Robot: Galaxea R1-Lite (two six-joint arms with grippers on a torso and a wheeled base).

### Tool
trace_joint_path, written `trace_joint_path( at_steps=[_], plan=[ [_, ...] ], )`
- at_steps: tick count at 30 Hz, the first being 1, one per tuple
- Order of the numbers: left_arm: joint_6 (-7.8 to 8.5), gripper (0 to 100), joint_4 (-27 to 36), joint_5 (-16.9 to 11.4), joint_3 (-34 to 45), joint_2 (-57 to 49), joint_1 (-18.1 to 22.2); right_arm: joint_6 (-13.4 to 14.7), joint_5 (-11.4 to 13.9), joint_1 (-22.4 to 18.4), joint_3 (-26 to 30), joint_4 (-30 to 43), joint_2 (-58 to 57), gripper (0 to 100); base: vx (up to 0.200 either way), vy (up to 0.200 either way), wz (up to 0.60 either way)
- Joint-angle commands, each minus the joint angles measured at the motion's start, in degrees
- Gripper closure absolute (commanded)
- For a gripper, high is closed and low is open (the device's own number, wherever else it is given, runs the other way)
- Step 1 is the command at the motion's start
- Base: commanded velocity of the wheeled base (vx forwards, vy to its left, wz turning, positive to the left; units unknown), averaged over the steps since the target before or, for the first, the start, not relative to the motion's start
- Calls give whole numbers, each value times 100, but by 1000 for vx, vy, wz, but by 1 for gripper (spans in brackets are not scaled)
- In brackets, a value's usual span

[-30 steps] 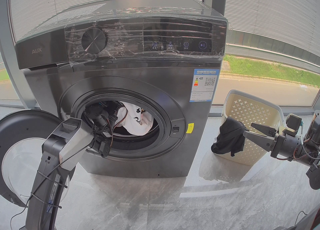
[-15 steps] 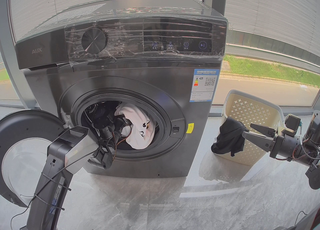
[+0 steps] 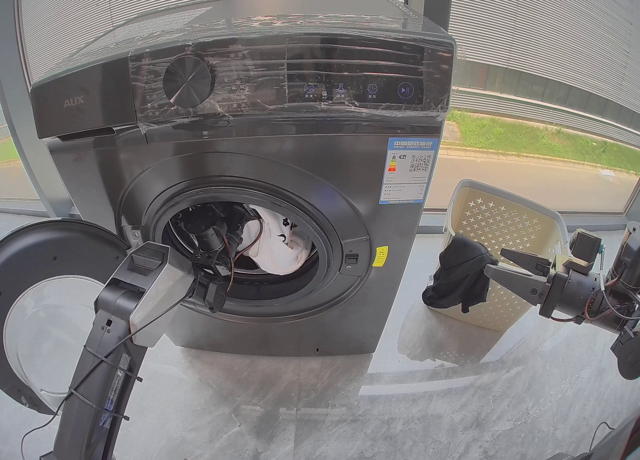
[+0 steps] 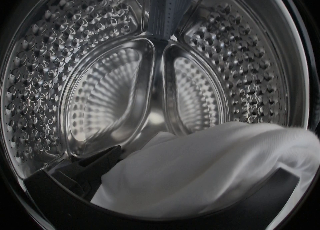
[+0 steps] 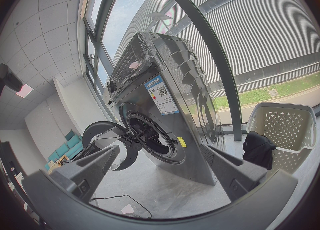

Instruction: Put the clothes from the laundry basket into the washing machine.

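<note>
The head camera looks down at the washing machine [image 3: 280, 148] and laundry basket [image 3: 513, 214], the right wrist camera sees both from the side, and the left wrist camera peers close into the drum [image 4: 110, 100].

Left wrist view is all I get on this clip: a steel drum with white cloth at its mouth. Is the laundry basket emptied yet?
Observer: No. A black garment hangs over the front rim of the cream laundry basket.
Operator: Is the other arm on it?
Observer: The right gripper is open and aimed at that garment, short of it.
Operator: And the washer door?
Observer: The door is swung wide open, on the robot's left of the washing machine.
</note>
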Motion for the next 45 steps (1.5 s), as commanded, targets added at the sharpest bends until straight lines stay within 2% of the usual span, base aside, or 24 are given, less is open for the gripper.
trace_joint_path(
  at_steps=[1,2,5,11,14,18,24,27,30,31,32,34,35,37,40,45],
  plan=[
    [385,0,524,-25,-3,213,9,-1,5,13,-4,-10,12,0,0,0,0],
    [544,0,717,-25,6,230,17,-1,5,13,5,-1,12,0,0,0,0],
    [843,0,1130,-16,15,222,79,-1,5,13,14,-1,-6,0,0,0,0],
    [1097,0,1701,-16,138,63,88,-1,5,13,-4,-1,12,0,0,0,0],
    [1194,0,1631,-25,261,11,88,-1,5,13,-13,-1,12,0,0,0,0],
    [1185,0,1279,-77,859,-323,53,-1,5,13,-22,-1,12,0,0,0,0],
    [1009,0,594,-218,2432,-1070,9,-1,58,66,-39,-1,29,0,0,0,0],
    [834,0,163,-271,3504,-1642,-150,-1,76,75,-74,-1,29,0,0,0,0],
    [746,0,-56,-279,4664,-2389,-404,8,93,75,-136,-1,29,0,0,0,0],
    [702,0,-100,-271,5016,-2644,-492,8,111,75,-162,-1,38,0,0,0,0],
    [702,0,-100,-271,5016,-2644,-492,8,111,75,-162,-1,38,0,0,0,0],
    [561,0,-118,-209,6211,-3584,-791,-1,199,75,-241,-1,29,0,0,0,0],
    [561,0,-118,-209,6211,-3584,-791,-1,199,75,-241,-1,29,0,0,0,0],
    [456,0,-65,-86,7327,-4621,-949,8,208,75,-294,-1,21,0,0,0,0],
    [394,0,-39,28,7881,-5280,-985,8,208,75,-294,-1,3,0,0,0,0],
    [438,0,128,63,8593,-6941,-1152,-1,287,145,-268,-1,-76,0,0,0,0]
  ],
)
